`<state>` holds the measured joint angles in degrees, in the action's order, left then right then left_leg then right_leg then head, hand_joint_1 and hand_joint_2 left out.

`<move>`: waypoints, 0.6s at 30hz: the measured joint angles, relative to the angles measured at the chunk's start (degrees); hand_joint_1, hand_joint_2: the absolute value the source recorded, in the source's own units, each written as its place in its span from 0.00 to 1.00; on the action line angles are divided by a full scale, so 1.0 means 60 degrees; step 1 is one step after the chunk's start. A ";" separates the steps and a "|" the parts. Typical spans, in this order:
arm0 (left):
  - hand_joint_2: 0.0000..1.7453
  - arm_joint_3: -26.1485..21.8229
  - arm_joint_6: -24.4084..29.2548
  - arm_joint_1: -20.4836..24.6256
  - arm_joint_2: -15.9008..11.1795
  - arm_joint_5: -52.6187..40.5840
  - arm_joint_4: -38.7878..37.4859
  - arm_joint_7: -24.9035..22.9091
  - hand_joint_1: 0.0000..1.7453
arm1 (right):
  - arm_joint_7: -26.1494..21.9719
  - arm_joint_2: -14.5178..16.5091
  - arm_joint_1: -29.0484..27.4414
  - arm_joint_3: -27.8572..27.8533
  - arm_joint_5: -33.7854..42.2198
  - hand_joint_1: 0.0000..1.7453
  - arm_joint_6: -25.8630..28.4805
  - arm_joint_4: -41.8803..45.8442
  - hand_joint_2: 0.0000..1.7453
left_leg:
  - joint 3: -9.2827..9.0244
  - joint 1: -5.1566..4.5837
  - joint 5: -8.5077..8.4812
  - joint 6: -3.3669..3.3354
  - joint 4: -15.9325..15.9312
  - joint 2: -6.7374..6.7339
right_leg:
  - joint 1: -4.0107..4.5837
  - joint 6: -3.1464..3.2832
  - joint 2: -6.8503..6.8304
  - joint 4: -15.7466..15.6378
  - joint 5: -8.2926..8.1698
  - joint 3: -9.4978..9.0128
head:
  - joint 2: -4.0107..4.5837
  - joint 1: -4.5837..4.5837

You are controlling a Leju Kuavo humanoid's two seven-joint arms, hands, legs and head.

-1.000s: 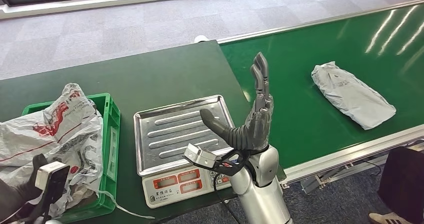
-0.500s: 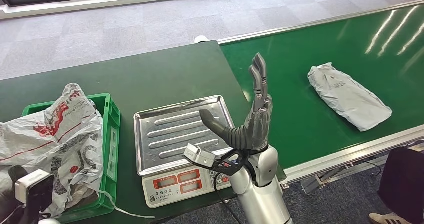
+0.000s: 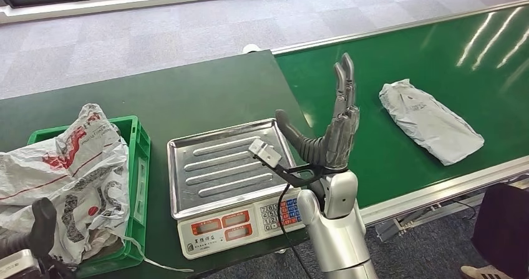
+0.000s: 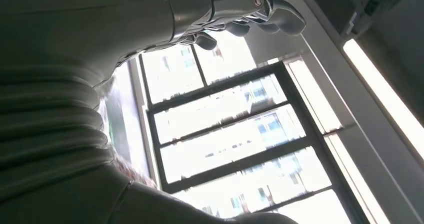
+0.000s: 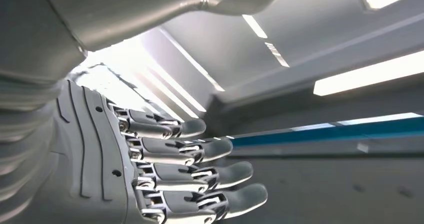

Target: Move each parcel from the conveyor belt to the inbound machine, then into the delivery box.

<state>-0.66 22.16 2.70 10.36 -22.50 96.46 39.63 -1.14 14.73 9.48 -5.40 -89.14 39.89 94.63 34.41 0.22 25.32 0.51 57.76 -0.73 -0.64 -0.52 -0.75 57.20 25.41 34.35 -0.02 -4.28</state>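
The right hand (image 3: 334,129) is standing upright with fingers straight and thumb spread wide, holding nothing, over the seam where the dark table (image 3: 187,98) is meeting the green conveyor belt (image 3: 436,60). A grey parcel (image 3: 430,122) is lying flat on the belt toward its near edge, well apart from the hand, with bare belt between them. The scale's steel tray (image 3: 221,166) is sitting near the table's front edge. A green crate (image 3: 138,166) at the table's left corner is holding a crumpled bag (image 3: 68,166). The left hand (image 4: 250,8) is showing fingers slightly curled, gripping nothing.
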 joint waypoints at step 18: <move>1.00 0.2833 -0.2683 -0.0678 -0.0944 0.2136 0.2064 0.0109 0.00 | 0.5385 -0.3906 0.3302 0.2178 -0.0158 0.00 -0.0020 -0.6831 1.00 | 0.0012 -0.0016 -0.0008 -0.0035 0.0006 0.0013 | -0.0021 -0.0028 -0.0019 -0.0005 -0.0018 0.0004 | 0.0001 -0.0003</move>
<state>16.33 6.06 -1.37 4.69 -9.68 108.85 40.28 31.17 -8.71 29.29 7.67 -90.08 39.77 53.64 34.48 0.12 25.27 0.30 57.80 -0.65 -0.77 -0.68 -0.86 57.17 25.31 34.37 -0.02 -4.30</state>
